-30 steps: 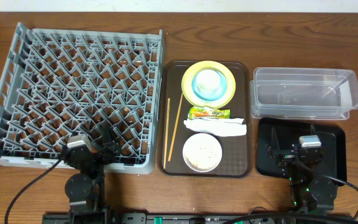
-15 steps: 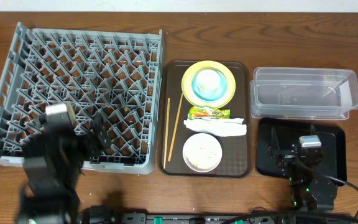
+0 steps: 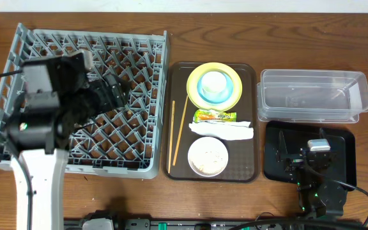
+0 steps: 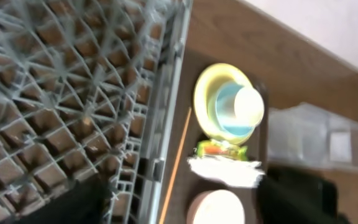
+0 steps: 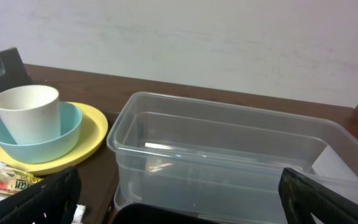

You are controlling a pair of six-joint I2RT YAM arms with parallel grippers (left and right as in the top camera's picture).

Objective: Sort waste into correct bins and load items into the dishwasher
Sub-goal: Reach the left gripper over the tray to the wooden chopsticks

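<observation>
Resting above the black tray (image 3: 344, 153) at the bench's near right corner, the right pincer (image 5: 185, 202) is spread and empty. The left pincer (image 3: 115, 91), seemingly spread too, hovers over the rack (image 3: 126, 167). I'd say it should clear the pegs, then straddle the chopsticks (image 3: 171, 137) mid-bench, short of the yellow plate (image 3: 236, 86) farther back.

A dark wooden table (image 3: 299, 38) is seen (grain running sideways), and a plain white wall (image 5: 197, 37) is shown behind it.

Colours before you
You see a grey lattice plastic dish rack (image 3: 142, 76), round yellow plate (image 3: 235, 80), light blue bowl (image 3: 201, 91), small white cup (image 3: 214, 82), green-and-orange snack wrapper (image 3: 214, 116) and shallow black rectangular tray (image 3: 347, 144).
</observation>
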